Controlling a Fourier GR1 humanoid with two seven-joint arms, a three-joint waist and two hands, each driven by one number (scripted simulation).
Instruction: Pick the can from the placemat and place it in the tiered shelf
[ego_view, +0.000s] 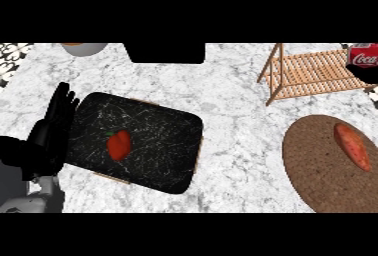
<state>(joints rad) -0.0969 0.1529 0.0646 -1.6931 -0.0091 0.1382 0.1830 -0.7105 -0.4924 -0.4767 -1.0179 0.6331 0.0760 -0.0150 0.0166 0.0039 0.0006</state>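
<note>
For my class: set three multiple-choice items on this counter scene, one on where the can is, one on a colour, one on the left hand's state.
1. Where is the can? A on the floor; B at the right hand, beside the wooden shelf; C on the dark board.
2. The vegetable on the dark board is: A green; B red; C blue.
3. The left hand is: A open, holding nothing; B curled round the can; C lifting the board.
Key: B, the can sits above the right hand by the shelf; B, it shows red; A, straight fingers beside the board.
</note>
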